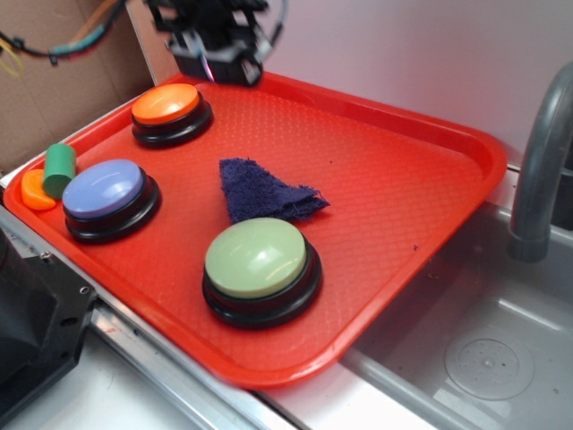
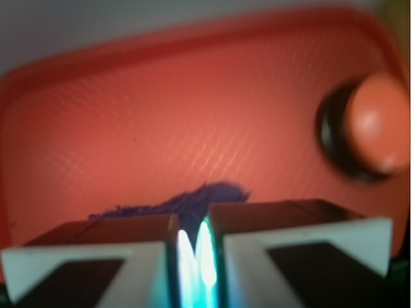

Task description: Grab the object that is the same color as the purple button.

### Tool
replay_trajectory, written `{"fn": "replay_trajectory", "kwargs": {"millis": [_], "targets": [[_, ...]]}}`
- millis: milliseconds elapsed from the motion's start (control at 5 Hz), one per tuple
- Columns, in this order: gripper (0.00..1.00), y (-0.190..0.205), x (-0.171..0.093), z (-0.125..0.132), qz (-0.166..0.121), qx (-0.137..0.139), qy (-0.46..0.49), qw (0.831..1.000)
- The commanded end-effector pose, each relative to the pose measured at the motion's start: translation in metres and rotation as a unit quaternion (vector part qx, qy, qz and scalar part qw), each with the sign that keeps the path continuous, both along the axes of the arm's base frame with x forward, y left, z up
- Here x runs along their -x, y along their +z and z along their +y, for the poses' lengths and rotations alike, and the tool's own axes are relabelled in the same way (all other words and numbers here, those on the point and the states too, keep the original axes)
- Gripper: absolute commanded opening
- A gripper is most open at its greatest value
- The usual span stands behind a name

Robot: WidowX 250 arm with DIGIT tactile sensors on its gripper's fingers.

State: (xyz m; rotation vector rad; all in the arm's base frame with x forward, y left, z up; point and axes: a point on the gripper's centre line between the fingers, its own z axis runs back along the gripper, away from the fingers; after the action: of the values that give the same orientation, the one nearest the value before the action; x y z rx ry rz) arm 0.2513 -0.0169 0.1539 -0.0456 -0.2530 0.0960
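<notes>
Beside my fingers (image 2: 194, 250) sits the orange button. The rag (image 1: 261, 191) lies just ahead of them, mid-tray (image 1: 403, 188), flat, its long axis running toward a rightward point. It looks soft, light and floppy; I'd pinch its bunched middle. Fingers clenched, holding nothing.

- The tray (image 1: 430, 206) fills the middle of the exterior view, with the sink (image 1: 483, 349) at lower right and the faucet (image 1: 537, 170) at the right edge.
- On the tray, the rag (image 1: 261, 191) lies at the centre.
- Three buttons surround it: one at upper left (image 1: 170, 113), one at left (image 1: 109, 199), one below (image 1: 260, 270).
- The cylinder (image 1: 60, 170) stands at the tray's left rim.
- The gripper (image 1: 218, 55) hangs at top, behind the upper-left button.
</notes>
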Motion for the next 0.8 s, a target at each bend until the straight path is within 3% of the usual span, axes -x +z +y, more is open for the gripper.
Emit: {"fn": "replay_trajectory", "kwargs": {"millis": [0,200,400,600], "targets": [[1.00,0.061,-0.023,0.000,-0.011,0.017,-0.246,0.969],[1.00,0.030,-0.010,-0.009,0.031,0.043,-0.311,0.949],[1.00,-0.015,0.011,0.001,0.088,0.012,-0.324,0.942],[1.00,-0.058,0.014,-0.003,0.085,-0.018,-0.379,0.921]]}}
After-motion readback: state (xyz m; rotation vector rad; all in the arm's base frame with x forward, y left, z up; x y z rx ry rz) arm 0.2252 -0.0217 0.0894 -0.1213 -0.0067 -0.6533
